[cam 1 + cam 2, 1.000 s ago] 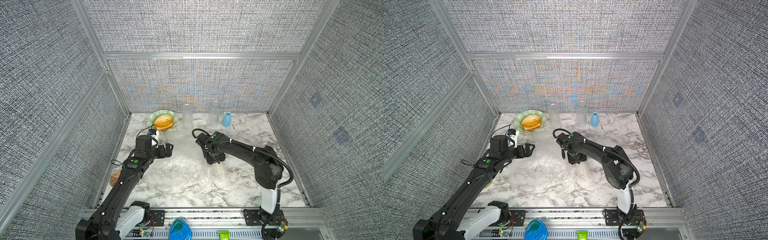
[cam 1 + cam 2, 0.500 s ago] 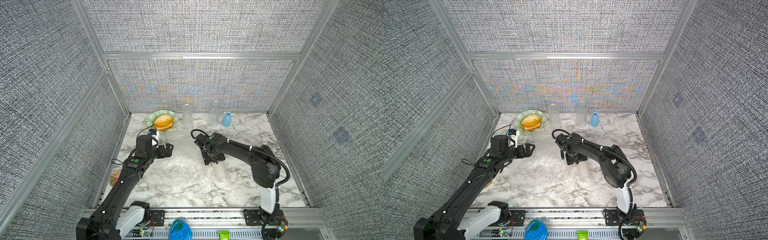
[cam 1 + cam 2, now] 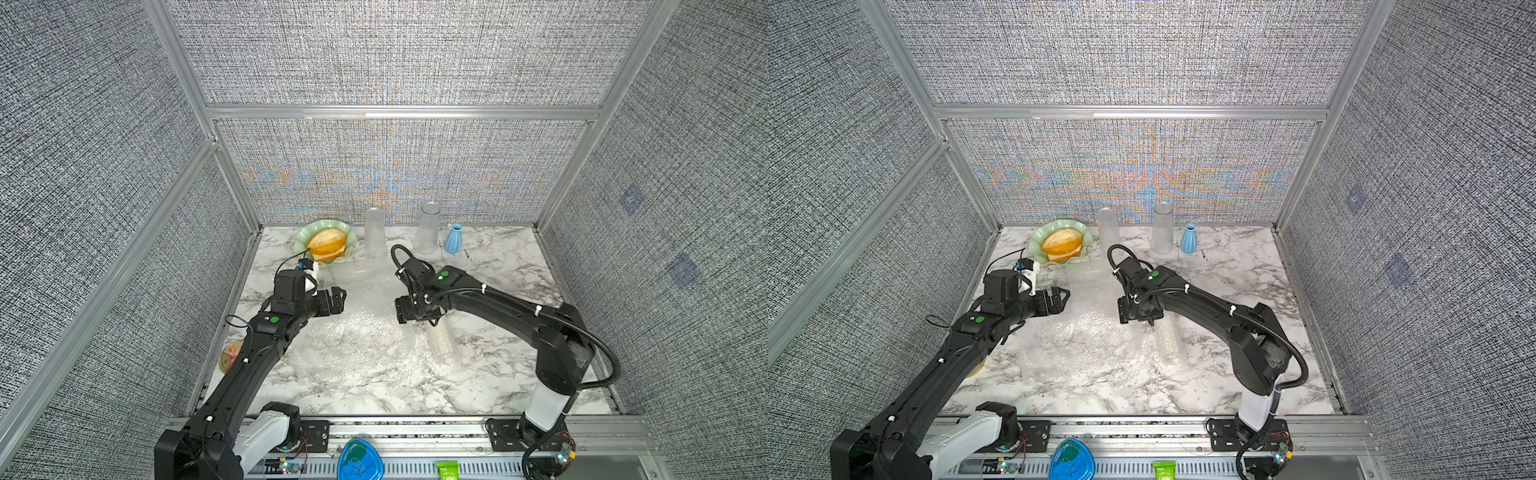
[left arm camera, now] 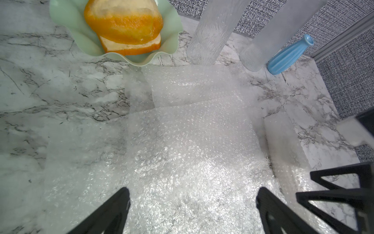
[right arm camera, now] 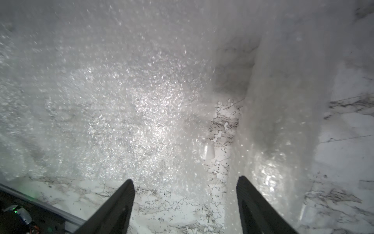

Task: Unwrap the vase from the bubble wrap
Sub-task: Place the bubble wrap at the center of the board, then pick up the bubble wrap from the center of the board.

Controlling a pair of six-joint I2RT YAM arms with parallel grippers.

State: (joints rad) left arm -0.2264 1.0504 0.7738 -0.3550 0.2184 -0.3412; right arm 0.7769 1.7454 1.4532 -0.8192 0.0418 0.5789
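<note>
Lying flat across the centre of the marble surface (image 3: 498,266), the bubble wrap (image 3: 365,345) is spread open in overlapping clear sheets, with a narrow rolled strip (image 3: 442,345) along its right edge. In the left wrist view the wrap (image 4: 192,145) fills the middle of the frame.

The left pincer (image 3: 338,297) sits at centre-left in both top views, above the wrap's left part, its fingers wide apart with nothing between them; the left wrist view confirms this (image 4: 192,202).

The right pincer (image 3: 419,322) points down at the wrap's upper right edge. In the right wrist view its fingers (image 5: 249,194) stand apart, bare marble between them, gripping nothing; the rolled strip (image 5: 279,121) lies just beside one finger.

Along the back wall, upper centre of the frame, stand a green scalloped dish (image 3: 305,239) holding an orange bun (image 3: 328,244), two tall clear ribbed vases (image 3: 374,232) (image 3: 428,228), and a small blue vase (image 3: 454,238), all uncovered.
</note>
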